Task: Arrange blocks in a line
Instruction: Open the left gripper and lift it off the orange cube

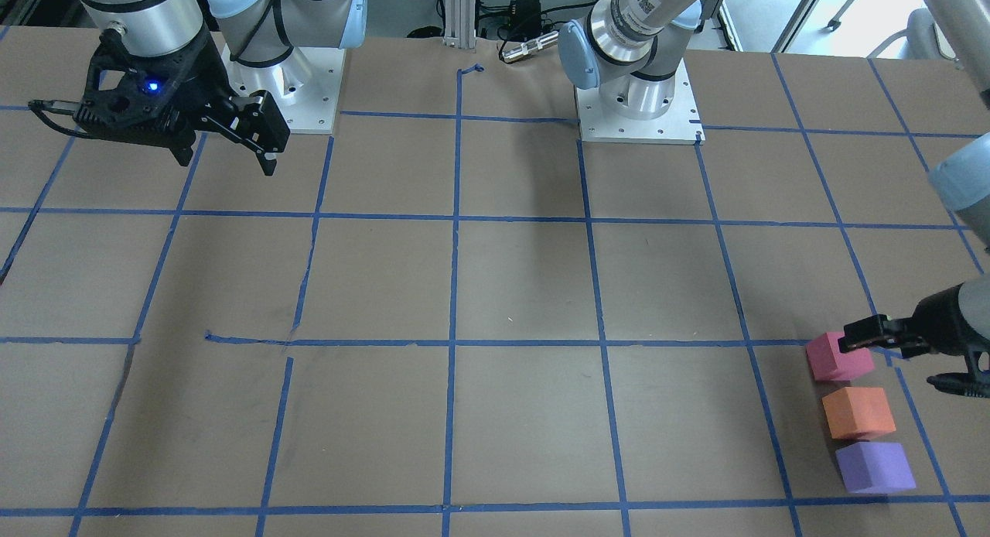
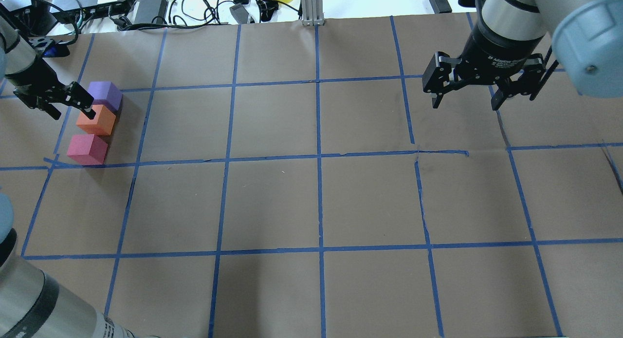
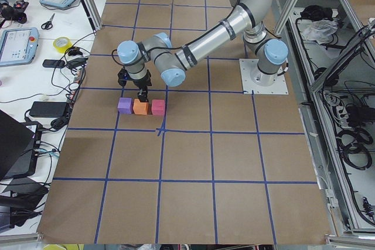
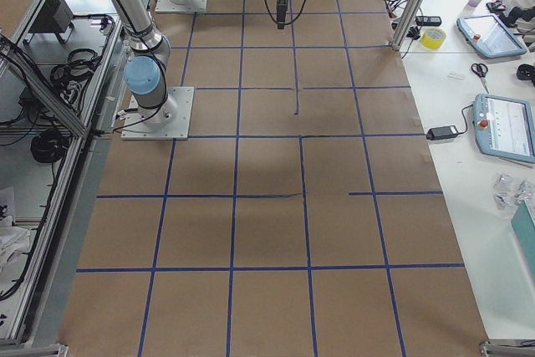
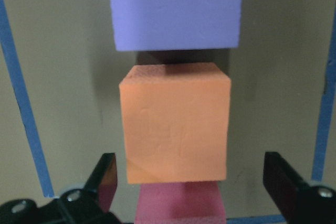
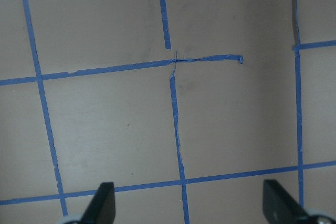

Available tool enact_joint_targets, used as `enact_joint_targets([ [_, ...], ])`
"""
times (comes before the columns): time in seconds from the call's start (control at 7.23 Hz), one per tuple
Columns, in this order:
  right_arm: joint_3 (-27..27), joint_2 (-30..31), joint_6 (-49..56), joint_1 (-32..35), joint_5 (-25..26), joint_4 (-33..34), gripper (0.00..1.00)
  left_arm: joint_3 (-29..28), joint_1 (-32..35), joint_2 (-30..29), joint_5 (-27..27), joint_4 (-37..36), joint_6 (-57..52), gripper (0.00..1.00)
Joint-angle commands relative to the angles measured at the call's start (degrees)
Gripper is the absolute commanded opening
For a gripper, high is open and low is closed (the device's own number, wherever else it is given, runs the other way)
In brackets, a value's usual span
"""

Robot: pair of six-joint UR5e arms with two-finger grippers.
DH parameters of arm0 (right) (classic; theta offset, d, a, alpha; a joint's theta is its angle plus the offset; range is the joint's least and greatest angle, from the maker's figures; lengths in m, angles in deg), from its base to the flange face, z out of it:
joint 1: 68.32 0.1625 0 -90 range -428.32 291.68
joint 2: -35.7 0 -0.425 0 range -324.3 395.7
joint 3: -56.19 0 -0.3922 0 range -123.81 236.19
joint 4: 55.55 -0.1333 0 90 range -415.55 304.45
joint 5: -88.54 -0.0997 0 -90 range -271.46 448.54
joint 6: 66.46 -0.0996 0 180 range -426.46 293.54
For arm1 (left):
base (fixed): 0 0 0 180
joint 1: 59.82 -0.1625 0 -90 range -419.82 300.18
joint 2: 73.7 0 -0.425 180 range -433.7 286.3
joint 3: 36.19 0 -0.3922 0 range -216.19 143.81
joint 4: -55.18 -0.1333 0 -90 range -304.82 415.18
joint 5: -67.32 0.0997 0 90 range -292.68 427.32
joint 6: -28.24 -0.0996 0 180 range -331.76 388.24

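Your purple block point(image 2: 104, 95), orange block point(image 2: 96, 120) and pink block point(image 2: 87, 149) already sit in a row, so I'd just lift that spread-wide, empty left gripper point(image 2: 72, 113) straight up, no nudging.

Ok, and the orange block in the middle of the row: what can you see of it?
The small matte orange foam-like cube rests flat on the brown paper-covered table, in the middle of a three-cube row. A purple foam-like cube sits beyond a narrow shadowed gap on one side, and a pinkish-red foam-like cube is close on the other. Its top shows faint dents. The left tool hangs open above, not gripping it.
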Motion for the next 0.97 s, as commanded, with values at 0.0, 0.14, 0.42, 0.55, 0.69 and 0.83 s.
enact_joint_targets([
  [0.0, 0.6, 0.2, 0.1, 0.0, 0.2, -0.1, 1.00, 0.0, 0.1, 11.7, 0.9, 14.6, 0.9, 1.00],
  [0.14, 0.6, 0.2, 0.7, 0.0, -0.1, 0.0, 1.00, 0.5, 0.1, 16.1, 1.0, 17.1, 3.6, 1.00],
  [0.42, 0.1, 0.4, 0.5, 0.0, -0.5, 0.0, 1.00, 0.5, 2.0, 23.1, 0.1, 22.2, 12.3, 1.00],
  [0.55, 0.0, 0.3, 0.6, 0.0, -0.1, 0.1, 1.00, 0.5, 6.9, 23.6, 0.0, 22.0, 17.3, 1.00],
  [0.69, 0.4, 0.4, 0.4, 0.0, -0.2, 0.1, 1.00, 0.1, 14.0, 23.8, 0.3, 18.3, 28.0, 1.00],
  [0.83, 0.6, 0.6, 0.1, 0.0, -0.9, 0.1, 1.00, 0.0, 21.2, 25.0, 0.3, 13.2, 33.8, 1.00],
])
